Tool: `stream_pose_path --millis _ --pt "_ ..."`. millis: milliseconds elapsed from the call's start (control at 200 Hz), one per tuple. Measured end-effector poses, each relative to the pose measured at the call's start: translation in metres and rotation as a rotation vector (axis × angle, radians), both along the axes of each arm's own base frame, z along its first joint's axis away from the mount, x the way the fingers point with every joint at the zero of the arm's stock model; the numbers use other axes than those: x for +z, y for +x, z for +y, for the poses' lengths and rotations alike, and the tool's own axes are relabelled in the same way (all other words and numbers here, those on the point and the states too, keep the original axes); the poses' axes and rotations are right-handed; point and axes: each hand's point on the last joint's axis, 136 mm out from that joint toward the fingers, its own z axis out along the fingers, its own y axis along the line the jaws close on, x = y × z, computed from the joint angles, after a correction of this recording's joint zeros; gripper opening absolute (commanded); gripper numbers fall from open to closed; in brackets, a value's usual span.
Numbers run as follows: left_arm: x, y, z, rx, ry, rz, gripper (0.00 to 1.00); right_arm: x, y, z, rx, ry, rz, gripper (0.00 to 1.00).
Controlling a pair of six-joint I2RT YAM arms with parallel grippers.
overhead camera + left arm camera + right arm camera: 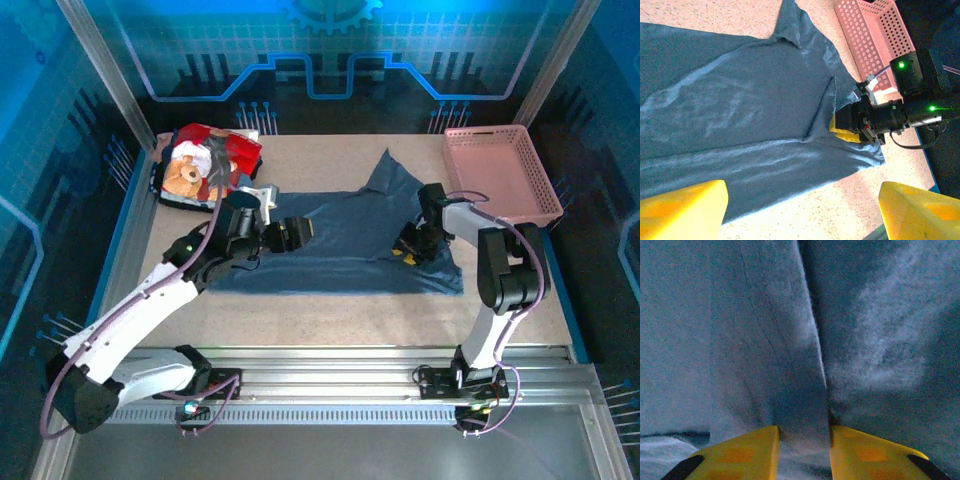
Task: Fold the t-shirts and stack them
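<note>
1 blue shirt (340, 235) centre | 1 red shirt (215, 158) upper left | 1 basket (497, 178) upper right | left gripper (802, 205) spread | right gripper (804, 440) closing on blue shirt

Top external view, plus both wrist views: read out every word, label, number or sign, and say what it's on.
No text can be read.
The red cloth t-shirt carries a teddy-bear picture; any lettering there is too small to tell.
The dark slate-blue cloth t-shirt and the pink plastic lattice basket show no text.
</note>
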Motion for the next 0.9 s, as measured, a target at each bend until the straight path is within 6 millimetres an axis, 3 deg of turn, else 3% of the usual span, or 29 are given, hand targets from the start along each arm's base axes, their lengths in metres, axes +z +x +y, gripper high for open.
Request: stream_pose_path --millis 190,360,545,700,840,900 --pt "-0.008 -0.008 0.011 0.02 0.03 0.009 0.81 -0.002 0.006 0.003 0.002 -0.003 0.004 0.0" --pt "-0.024 -0.014 0.019 0.035 0.058 0.035 0.81 0.011 0.021 0.007 0.003 0.004 -0.035 0.0" --pt "-0.057 -0.022 0.028 0.06 0.101 0.097 0.81 0.033 0.054 0.023 0.033 0.025 -0.108 0.0" --pt "-0.086 -0.03 0.034 0.084 0.116 0.17 0.81 0.033 0.085 0.04 0.07 0.043 -0.127 0.16" --pt "-0.116 -0.039 0.039 0.105 0.139 0.244 0.81 0.025 0.104 0.056 0.105 0.077 -0.136 0.46" --pt "-0.127 -0.043 0.042 0.115 0.149 0.276 0.81 0.026 0.107 0.061 0.115 0.099 -0.145 0.51"
